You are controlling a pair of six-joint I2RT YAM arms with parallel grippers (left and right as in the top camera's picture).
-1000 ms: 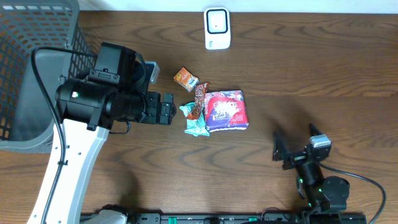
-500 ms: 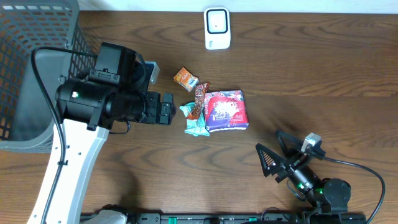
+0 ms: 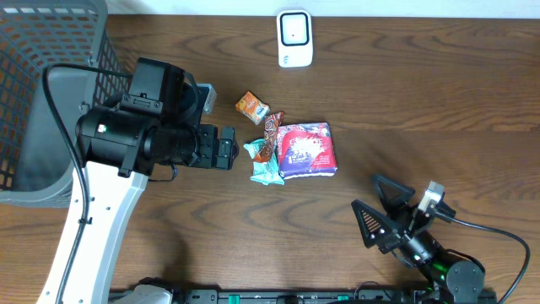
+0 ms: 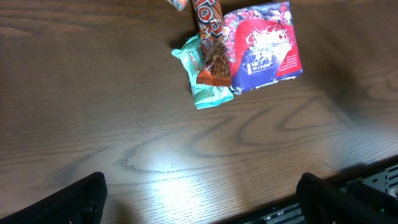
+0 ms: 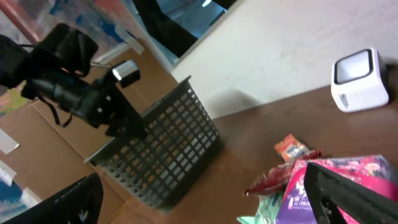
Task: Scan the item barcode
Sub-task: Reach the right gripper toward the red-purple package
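Nearest the robot's base, the right gripper [image 3: 369,198] hung over the bare surface [image 3: 472,101] with its jaws spread wide, holding nothing, well apart from the goods. Further in, the left gripper [image 4: 200,186] hovered above the surface just left of the goods, jaws likewise at full spread and empty. Four packaged items lay in one loose group near the middle of the surface, none gripped. They were one teal packet [image 3: 266,169], one red-brown bar wrapper [image 3: 270,133] lying across the teal packet's upper end, one magenta and purple pouch [image 3: 308,150] with white print touching both on their right, and one small orange packet [image 3: 251,106] just beyond the bar wrapper's far end. Print on the items was too small to read. One grey mesh basket [image 3: 34,84] stood at the left edge; the left arm [image 3: 93,219] hid part of its inside, and its contents could not be told. One white scanner [image 3: 294,38] stood at the far edge, well apart from the items.
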